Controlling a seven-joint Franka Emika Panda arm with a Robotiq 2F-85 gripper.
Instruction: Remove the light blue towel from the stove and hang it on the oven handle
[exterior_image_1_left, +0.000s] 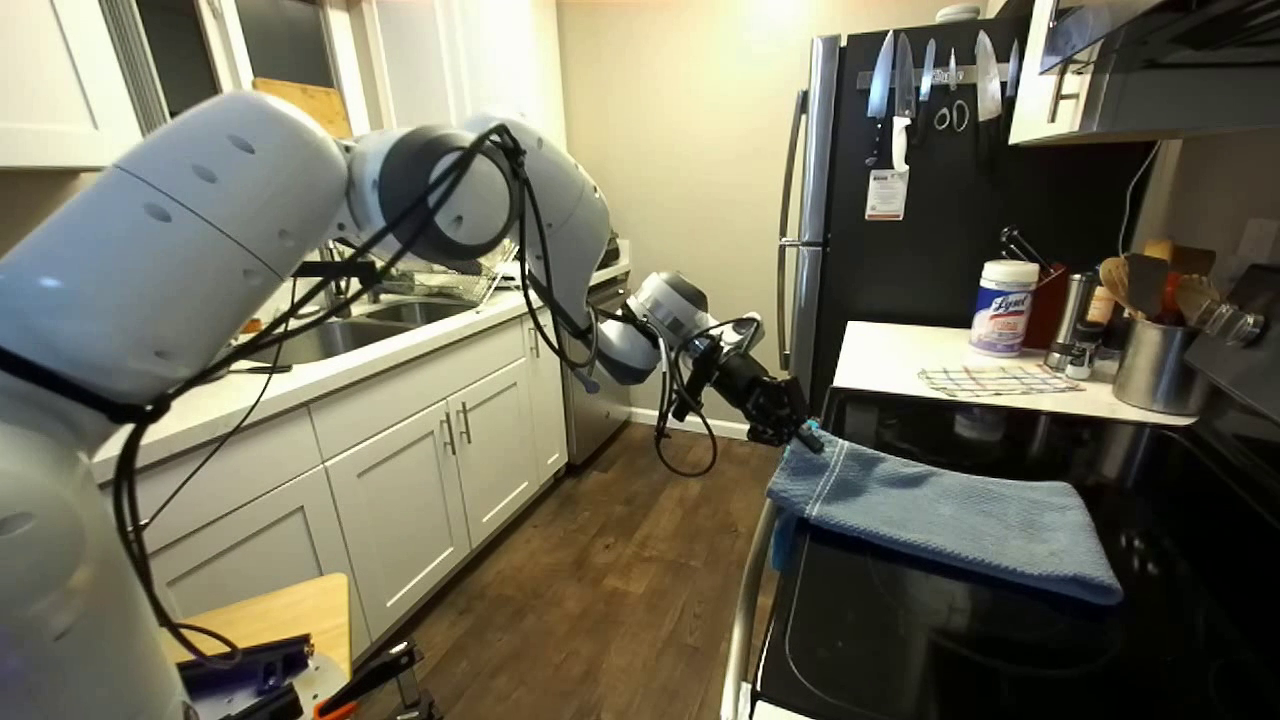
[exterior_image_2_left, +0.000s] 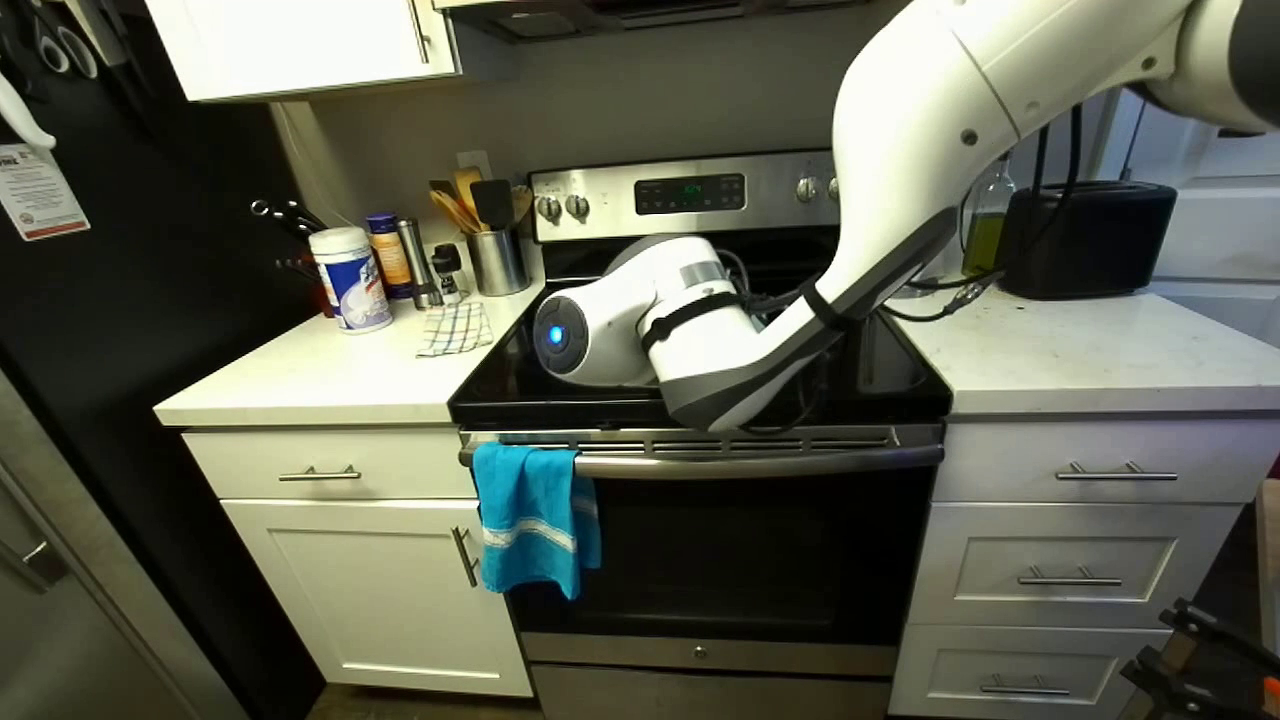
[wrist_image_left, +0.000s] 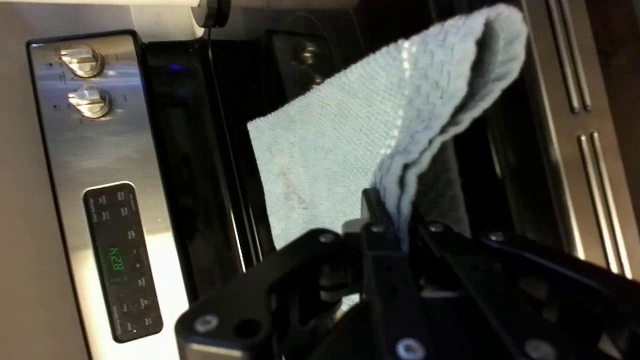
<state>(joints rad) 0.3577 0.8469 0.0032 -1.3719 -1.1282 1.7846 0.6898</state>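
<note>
Light blue towel (exterior_image_1_left: 950, 510) extends over the stove surface (exterior_image_1_left: 1000, 660) toward its front edge, a fold pinched in the closed end effector (wrist_image_left: 400, 215); oven handle (exterior_image_2_left: 760, 466) runs well past the turquoise towel (exterior_image_2_left: 530, 525).

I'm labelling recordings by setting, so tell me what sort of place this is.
A kitchen, most likely in a home: there is a black-topped stove, a double sink, and a refrigerator with knives hung on its side.
</note>
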